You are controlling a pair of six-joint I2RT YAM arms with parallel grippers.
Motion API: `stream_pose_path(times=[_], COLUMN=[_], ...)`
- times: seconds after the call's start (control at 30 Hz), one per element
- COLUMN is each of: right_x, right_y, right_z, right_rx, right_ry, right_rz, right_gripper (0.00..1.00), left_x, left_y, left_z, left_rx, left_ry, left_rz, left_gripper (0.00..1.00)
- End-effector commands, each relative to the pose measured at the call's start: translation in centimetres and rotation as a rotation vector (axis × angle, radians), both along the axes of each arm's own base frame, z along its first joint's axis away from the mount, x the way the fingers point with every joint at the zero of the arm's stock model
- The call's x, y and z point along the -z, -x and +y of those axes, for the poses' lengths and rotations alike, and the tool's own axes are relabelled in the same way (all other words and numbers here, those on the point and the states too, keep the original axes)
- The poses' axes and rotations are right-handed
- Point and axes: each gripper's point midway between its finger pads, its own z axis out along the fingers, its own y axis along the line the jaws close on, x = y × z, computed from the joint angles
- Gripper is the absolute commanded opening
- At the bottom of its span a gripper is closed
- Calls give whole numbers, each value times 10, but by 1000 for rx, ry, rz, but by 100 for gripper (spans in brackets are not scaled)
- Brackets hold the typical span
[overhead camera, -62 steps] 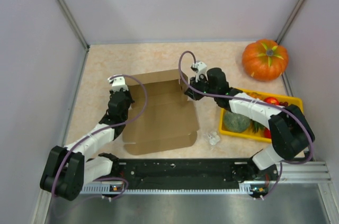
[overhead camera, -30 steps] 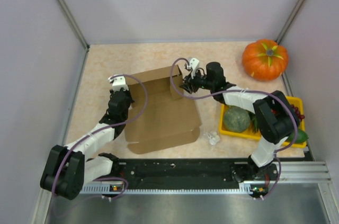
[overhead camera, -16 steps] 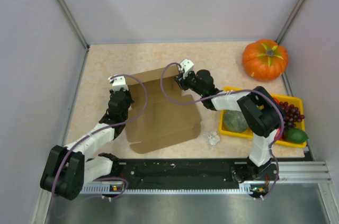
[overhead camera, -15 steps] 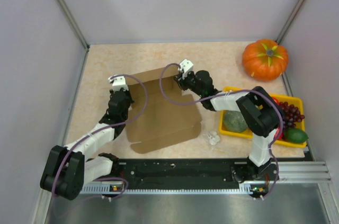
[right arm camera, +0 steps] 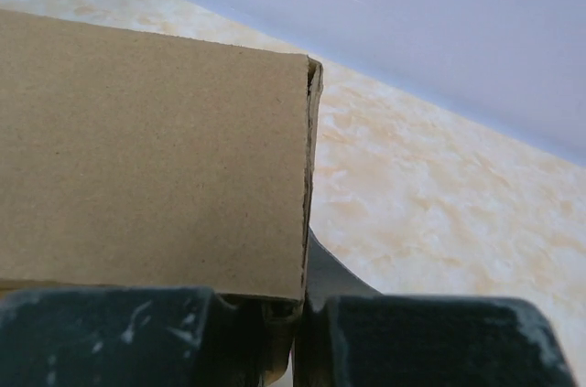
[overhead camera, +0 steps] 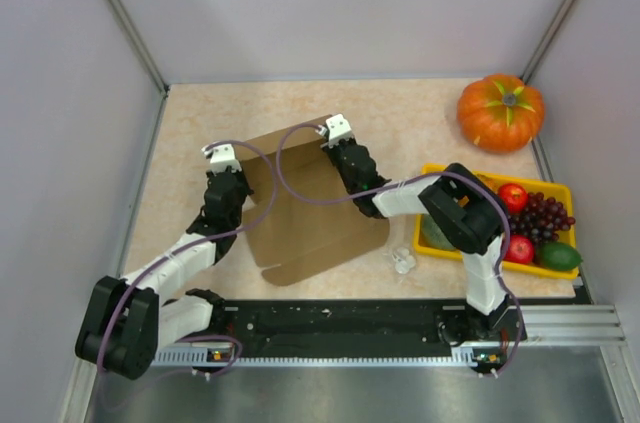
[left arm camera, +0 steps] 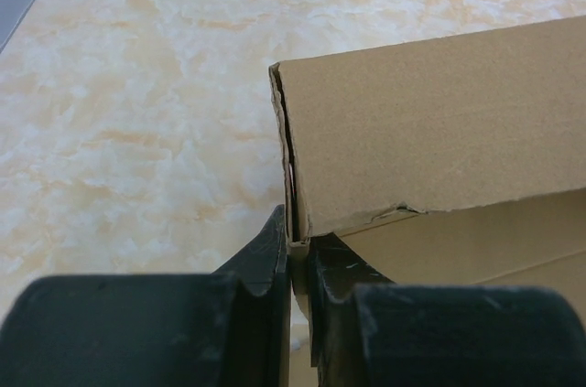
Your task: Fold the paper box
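The paper box (overhead camera: 315,218) is a brown cardboard sheet lying mid-table, its far strip folded up and doubled over. My left gripper (overhead camera: 238,178) is shut on the left end of that strip; in the left wrist view the fingers (left arm camera: 275,254) pinch the cardboard edge (left arm camera: 439,122) at the left gripper (left arm camera: 298,241). My right gripper (overhead camera: 333,150) is shut on the strip's right end. The right wrist view shows the doubled edge (right arm camera: 156,158) clamped in the right gripper (right arm camera: 300,300).
An orange pumpkin (overhead camera: 501,112) sits at the back right. A yellow tray (overhead camera: 556,188) at the right holds grapes (overhead camera: 545,215), a red apple (overhead camera: 512,195) and other produce. A small clear object (overhead camera: 402,261) lies near the box's front right corner. Walls enclose the table.
The right arm swung left along the box's far edge and its jaws closed on the strip's right end. The box turned and slid slightly. The left gripper kept its hold.
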Motion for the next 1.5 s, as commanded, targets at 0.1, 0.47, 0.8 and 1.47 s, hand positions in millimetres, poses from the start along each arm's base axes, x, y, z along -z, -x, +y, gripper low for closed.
stream_pose_path(times=[0.1, 0.47, 0.8, 1.47], right_x=[-7, 1, -6, 4], right_y=[2, 36, 68, 58], right_z=[-11, -35, -36, -51], right_rx=[210, 61, -310, -89], right_ry=[38, 41, -115, -306], right_rz=[-66, 26, 181, 525], right_gripper=[0, 64, 80, 84], left_x=[-29, -29, -30, -25], left_y=[-5, -7, -4, 72], left_z=[-6, 4, 4, -38], left_rx=[-6, -61, -48, 136], left_ry=[102, 91, 60, 381], left_rz=[-91, -86, -64, 232], left_gripper=[0, 0, 1, 65])
